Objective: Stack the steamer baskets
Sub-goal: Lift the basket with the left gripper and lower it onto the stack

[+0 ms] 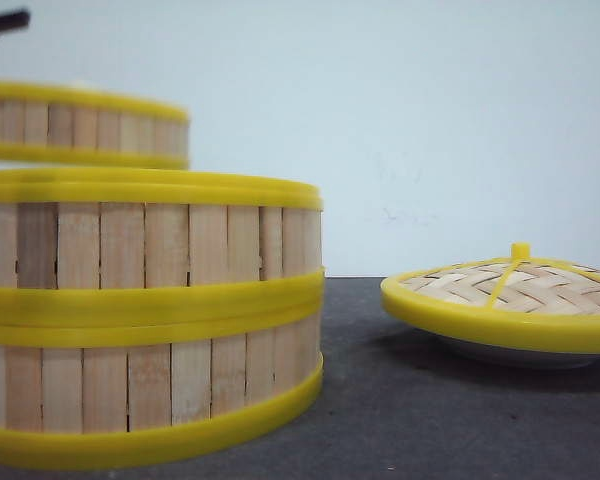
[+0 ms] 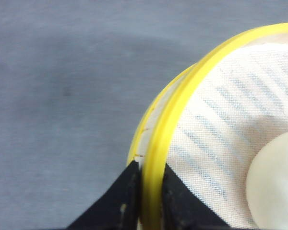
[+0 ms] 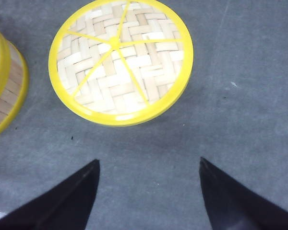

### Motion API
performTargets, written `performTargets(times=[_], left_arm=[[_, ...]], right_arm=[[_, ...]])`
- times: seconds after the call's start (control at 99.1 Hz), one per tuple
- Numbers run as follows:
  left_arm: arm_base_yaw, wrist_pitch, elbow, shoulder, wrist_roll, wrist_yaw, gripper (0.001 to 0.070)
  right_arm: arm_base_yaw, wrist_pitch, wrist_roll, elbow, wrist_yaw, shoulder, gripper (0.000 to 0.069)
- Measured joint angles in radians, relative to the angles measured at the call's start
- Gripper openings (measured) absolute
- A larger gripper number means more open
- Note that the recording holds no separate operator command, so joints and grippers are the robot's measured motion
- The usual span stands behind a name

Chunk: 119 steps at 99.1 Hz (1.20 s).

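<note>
While two baskets [image 1: 145, 320] already sit stacked on the desk [image 1: 430, 420], we hold the third basket [image 1: 80, 125] up behind them, left jaws pinching its rim, right jaws spread idle near the lid [image 3: 120, 62]; only carrying it over the stack and lowering it remain.

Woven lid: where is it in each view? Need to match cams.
Front view: woven lid at right, resting on a white plate, clear of the stacked baskets.
Left wrist view: not in it; only the held basket in the left gripper.
Right wrist view: upper middle, beyond the open right gripper.
Shared landmark: the stacked baskets, seen in front and right wrist views.
</note>
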<state>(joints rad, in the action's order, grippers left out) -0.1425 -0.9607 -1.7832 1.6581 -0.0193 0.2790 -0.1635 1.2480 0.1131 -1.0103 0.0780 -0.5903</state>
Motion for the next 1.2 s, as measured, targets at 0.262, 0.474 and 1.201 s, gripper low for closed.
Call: performTargets(times=[0.262,0.474,1.201], left_arm=[[0.119,-0.100,-0.005,-0.145,-0.032,0.014,0.0028],[0.228,-0.203,-0.002,-0.187,-0.067,0.012,0.0028],[0.387,0.000,0.478,-0.363,-0.036,-0.039,0.0028]], right_arm=[[0.000,-0.014,0.000,0.000,0.000,0.000,0.0406],[0.000,-0.019,0.000,0.000,0.000,0.000,0.0406],[0.000,-0.031,0.000,0.000,0.000,0.000,0.0406]])
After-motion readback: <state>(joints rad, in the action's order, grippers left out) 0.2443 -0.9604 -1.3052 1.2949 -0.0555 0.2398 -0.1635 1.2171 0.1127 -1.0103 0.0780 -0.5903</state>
